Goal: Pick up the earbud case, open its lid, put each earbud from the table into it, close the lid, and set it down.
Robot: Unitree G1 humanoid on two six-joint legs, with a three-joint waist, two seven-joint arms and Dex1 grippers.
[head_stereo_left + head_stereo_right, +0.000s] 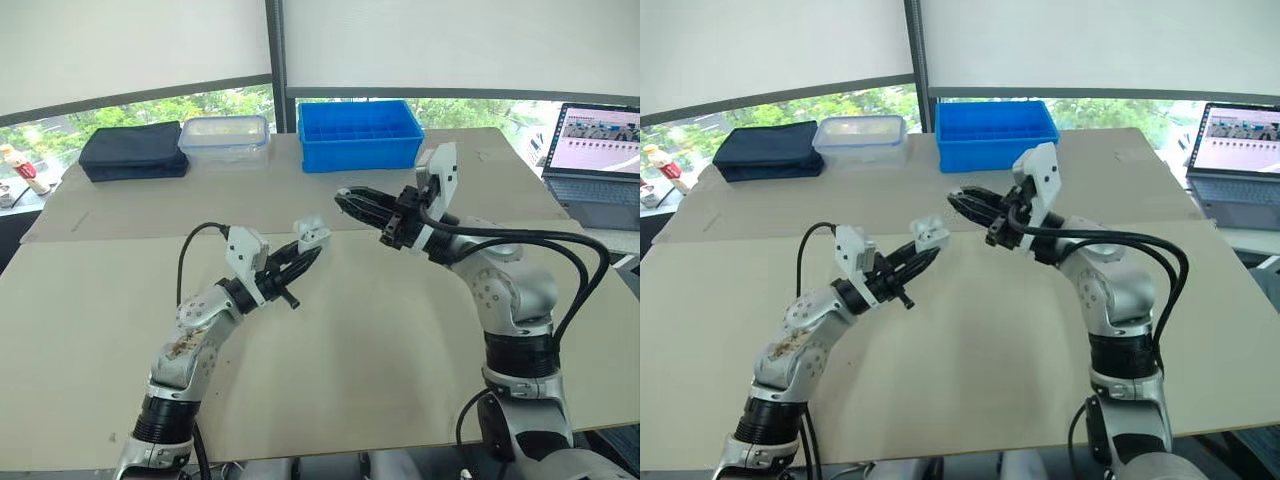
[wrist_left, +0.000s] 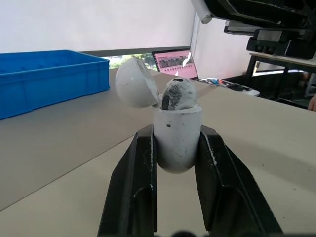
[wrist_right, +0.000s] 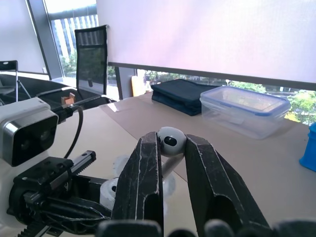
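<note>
Left gripper (image 1: 308, 252) was clenched on the case (image 2: 176, 136), one finger on each side of its lower body. It held the case upright, clear above the table (image 1: 400, 340). Lid (image 2: 134, 82) was open, tipped back to one side of the body. First bud (image 2: 178, 94) sat in the case, rounded head poking above the rim. Couldn't tell whether the other slot was free.

Right gripper (image 1: 347, 200) was grasping the second bud (image 3: 170, 140), head pinched between the two fingertips and stem running back between the fingers. It hung in the air just beyond the case, a bit higher and to the robot's right of it, tips aimed toward the left gripper. Bud and case were near but apart, no contact. In the right wrist view the open case and the left fingers sat below the held bud.

Table was tan board, with a seam running across it behind the grippers.

Along the far edge:
- dark pouch (image 1: 135, 150) on the robot's left
- clear lidded box (image 1: 226, 135) just beside it, touching or nearly so
- blue bin (image 1: 360, 135) at centre, a small gap from the box

Laptop (image 1: 600, 160), screen on, stood off the table's far right corner. Black chair (image 3: 91, 42) stood by the window beyond the pouch.
</note>
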